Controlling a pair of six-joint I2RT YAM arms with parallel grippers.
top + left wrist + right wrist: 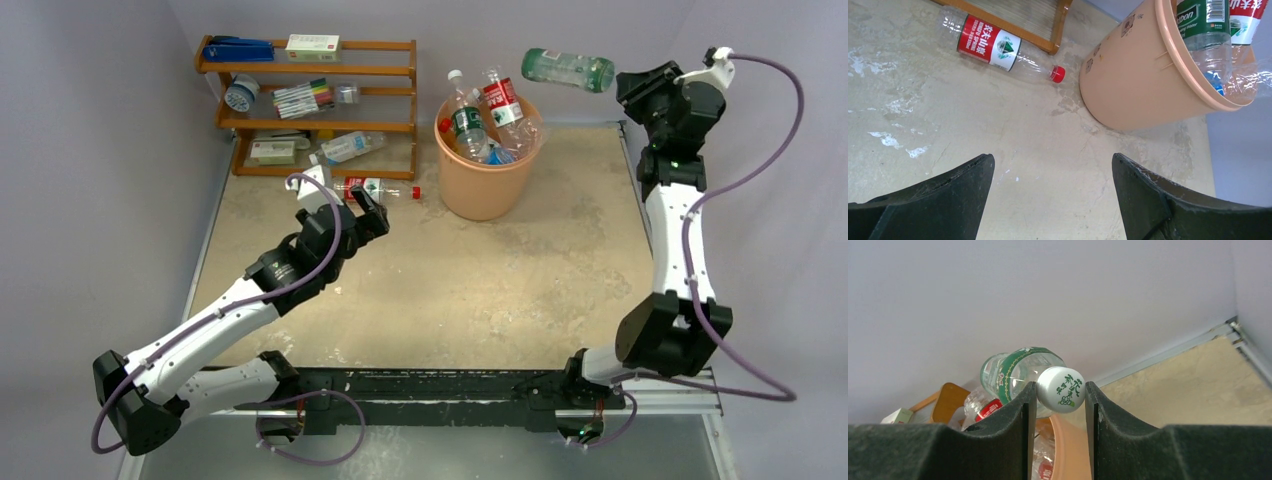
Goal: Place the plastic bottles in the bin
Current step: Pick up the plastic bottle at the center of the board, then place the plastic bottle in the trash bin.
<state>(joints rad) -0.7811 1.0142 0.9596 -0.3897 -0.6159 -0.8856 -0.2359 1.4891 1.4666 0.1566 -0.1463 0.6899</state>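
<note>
Green-labelled bottle [567, 70], clamped in right gripper [1058, 391]

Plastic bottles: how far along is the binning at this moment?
Done: several bottles already stand in the bin. In hand: the right gripper pinches a green-labelled bottle at its cap, held up in the air near the bin. Remaining: a red-labelled bottle lies on the table before the open left gripper, and another bottle lies on the shelf.
</note>
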